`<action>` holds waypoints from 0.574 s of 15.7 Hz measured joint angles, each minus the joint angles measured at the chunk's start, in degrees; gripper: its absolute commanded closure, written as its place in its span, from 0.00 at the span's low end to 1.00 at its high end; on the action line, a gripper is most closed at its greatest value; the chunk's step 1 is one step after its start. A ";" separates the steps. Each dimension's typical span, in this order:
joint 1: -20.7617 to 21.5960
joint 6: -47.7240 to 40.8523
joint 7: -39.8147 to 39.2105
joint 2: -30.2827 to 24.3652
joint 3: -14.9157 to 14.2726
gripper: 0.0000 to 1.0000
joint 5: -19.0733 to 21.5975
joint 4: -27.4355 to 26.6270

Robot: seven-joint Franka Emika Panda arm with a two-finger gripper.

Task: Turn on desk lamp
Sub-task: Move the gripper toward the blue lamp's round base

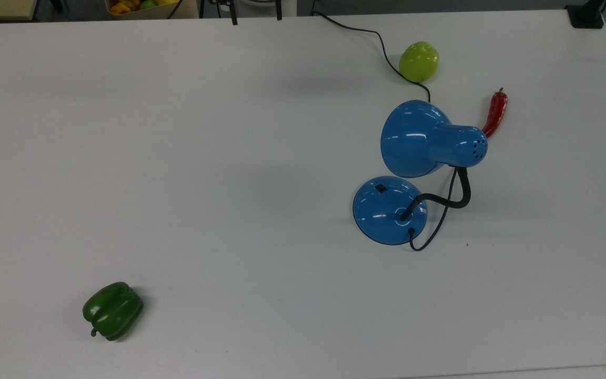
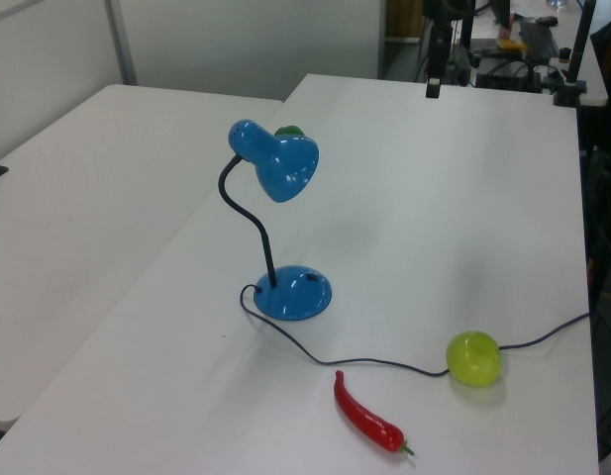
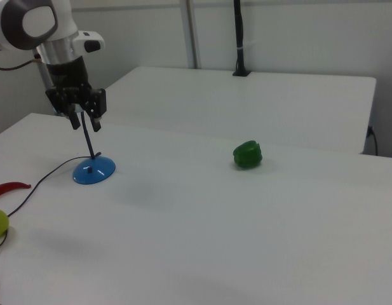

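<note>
Lamp (image 1: pixel 418 173): blue, stands upright on the white table (image 1: pixel 229 158), toward the top view's right; in the right view its base (image 3: pixel 94 170) sits at the right view's left.
Shade (image 1: pixel 413 138): cone, held above the table on a black gooseneck (image 2: pixel 248 223), just beyond the base in the top view.
Switch (image 1: pixel 381 188): small, black, on the domed base, on the side toward the shade.
Cord (image 1: pixel 382 47): black, leaves the base, runs past the apple and off the table's far edge in the top view.
Gripper (image 3: pixel 85 121): fingers spread, nothing between them; it hangs in the air, in front of the lamp's upper part in the right view.
Apple (image 1: pixel 418 61): yellow-green, touching the cord.
Chilli (image 1: pixel 495 113): red, just beside the shade in the top view.
Pepper (image 1: pixel 112 310): green, well apart from the lamp, toward the top view's lower left.
</note>
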 measured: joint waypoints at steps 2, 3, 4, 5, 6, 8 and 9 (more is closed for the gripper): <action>0.40 0.00 0.00 0.05 0.00 1.00 0.00 0.00; 0.47 0.00 0.00 0.09 0.00 1.00 0.00 0.00; 0.47 0.00 0.00 0.16 0.00 1.00 0.00 0.00; 0.47 0.00 0.00 0.25 0.00 1.00 0.00 0.00; 0.47 0.00 0.00 0.34 0.00 1.00 0.01 0.00; 0.47 0.00 0.00 0.53 0.00 1.00 0.01 0.00; 0.47 0.00 0.00 0.62 0.00 1.00 0.01 0.00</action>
